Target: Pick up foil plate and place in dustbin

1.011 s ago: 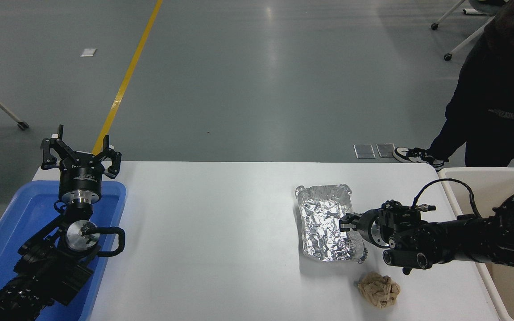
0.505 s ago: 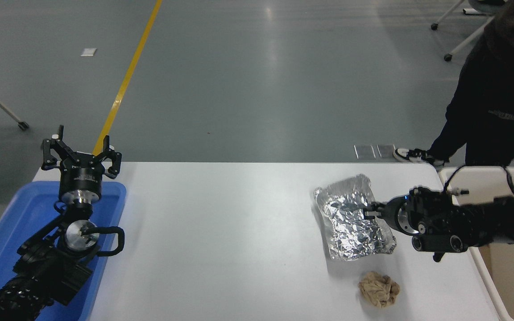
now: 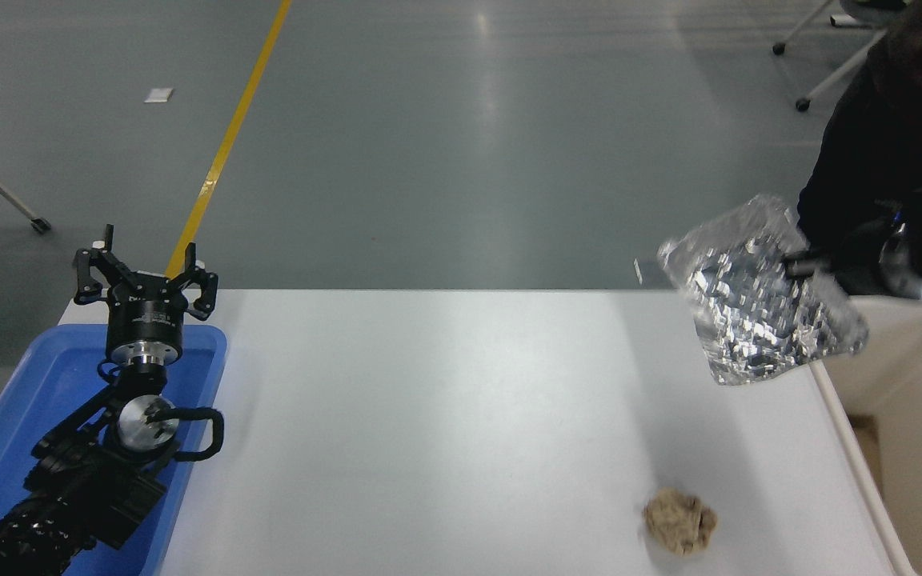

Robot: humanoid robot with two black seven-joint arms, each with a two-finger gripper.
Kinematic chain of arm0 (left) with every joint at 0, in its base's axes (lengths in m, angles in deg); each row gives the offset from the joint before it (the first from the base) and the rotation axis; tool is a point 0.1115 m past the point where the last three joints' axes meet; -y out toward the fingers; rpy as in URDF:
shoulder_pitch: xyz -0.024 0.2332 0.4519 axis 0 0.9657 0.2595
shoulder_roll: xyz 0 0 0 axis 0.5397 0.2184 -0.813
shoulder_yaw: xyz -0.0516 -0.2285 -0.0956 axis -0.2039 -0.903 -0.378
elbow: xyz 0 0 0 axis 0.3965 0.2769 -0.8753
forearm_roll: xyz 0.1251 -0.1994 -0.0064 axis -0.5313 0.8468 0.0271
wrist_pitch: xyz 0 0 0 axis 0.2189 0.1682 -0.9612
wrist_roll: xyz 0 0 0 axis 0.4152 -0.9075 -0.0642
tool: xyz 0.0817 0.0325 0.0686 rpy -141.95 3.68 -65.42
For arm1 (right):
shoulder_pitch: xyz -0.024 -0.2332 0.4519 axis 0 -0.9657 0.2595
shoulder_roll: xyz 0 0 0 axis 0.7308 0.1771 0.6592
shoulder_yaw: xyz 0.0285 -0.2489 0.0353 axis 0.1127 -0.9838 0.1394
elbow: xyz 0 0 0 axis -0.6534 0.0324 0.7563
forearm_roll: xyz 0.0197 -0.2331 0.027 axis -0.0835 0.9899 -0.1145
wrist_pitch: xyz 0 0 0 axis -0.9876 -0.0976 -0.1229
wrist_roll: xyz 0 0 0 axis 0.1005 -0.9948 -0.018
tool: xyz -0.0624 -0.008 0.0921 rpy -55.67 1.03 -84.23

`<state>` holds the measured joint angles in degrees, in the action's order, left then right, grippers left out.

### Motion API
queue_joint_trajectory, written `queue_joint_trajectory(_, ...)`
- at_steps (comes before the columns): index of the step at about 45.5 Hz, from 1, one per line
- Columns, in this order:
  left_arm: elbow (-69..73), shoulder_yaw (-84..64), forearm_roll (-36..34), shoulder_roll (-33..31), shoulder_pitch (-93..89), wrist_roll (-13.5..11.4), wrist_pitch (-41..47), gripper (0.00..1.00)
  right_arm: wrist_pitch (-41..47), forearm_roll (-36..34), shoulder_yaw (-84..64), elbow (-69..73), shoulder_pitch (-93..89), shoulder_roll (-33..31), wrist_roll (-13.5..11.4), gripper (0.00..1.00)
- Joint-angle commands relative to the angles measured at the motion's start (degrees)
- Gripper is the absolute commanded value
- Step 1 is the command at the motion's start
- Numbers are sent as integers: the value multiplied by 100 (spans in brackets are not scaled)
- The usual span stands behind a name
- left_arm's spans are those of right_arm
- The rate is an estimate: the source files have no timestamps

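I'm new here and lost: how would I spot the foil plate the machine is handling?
Look to the white table's far right corner, beside the cream dustbin. The foil plate hangs tilted in the air there, held by the right gripper. It is shiny crinkled silver, unlike the dull tan paper ball lying on the table.

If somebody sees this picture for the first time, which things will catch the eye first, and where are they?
First, the shiny crinkled silver foil plate, lifted in the air at the right, above the white table's edge, held by the right claw beside the cream plastic dustbin. Next, the small crumpled tan paper ball at the table's near right. The left claw stands over the blue plastic tray at the left.
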<state>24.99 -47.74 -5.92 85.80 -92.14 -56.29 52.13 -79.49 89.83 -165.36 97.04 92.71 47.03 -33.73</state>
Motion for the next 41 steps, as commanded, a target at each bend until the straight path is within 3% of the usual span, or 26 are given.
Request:
queue_joint_trajectory(1, 0, 0, -7, 11, 0, 0, 0, 99, 1605, -405, -247, 283, 1708, -37, 57, 0)
queue_joint_trajectory(22, 0, 0, 1, 2, 0, 0, 0, 99, 1799, -757, -879, -603, 1357, -283, 66, 0)
queue_joint_trajectory(31, 0, 0, 1, 2, 0, 0, 0, 99, 1781, -336, -1038, -2114, 181, -1310, 206, 0)
queue_joint_trajectory(41, 0, 0, 1, 2, 0, 0, 0, 99, 1308, 69, -214, -4258, -2322, -2436, 707, 0)
